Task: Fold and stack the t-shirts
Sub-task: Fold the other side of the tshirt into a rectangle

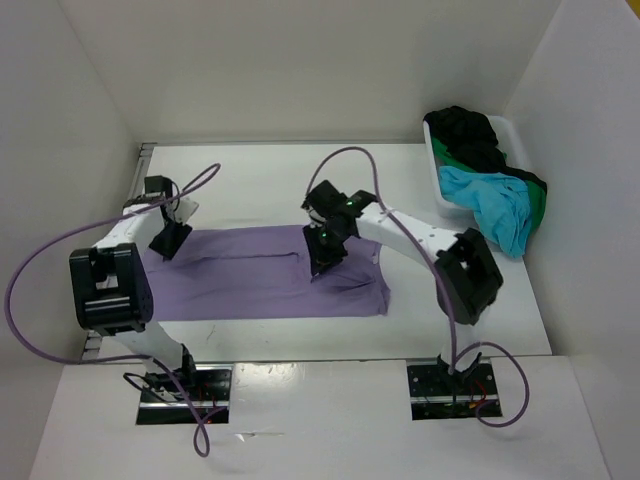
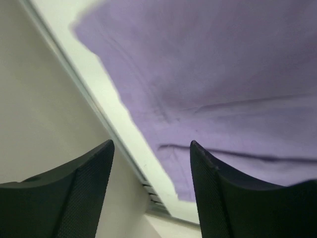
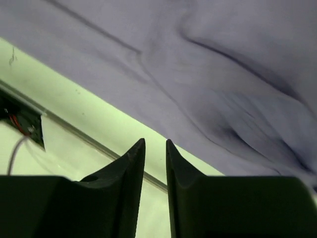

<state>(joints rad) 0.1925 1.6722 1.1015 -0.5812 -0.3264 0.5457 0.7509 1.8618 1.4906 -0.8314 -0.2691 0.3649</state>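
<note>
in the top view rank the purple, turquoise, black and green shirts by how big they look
1. lavender shirt: partly folded, clearly largest
2. turquoise shirt and black shirt: both bunched, too alike to rank
3. green shirt: mostly buried, smallest showing

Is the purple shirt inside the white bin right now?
No, the lavender shirt lies partly folded on the table, well outside the white bin at the far right.

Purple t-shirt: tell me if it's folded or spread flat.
Partly folded. The purple t-shirt lies on the table as one long band, no sleeves sticking out, with a doubled layer's edge running along it.
</note>
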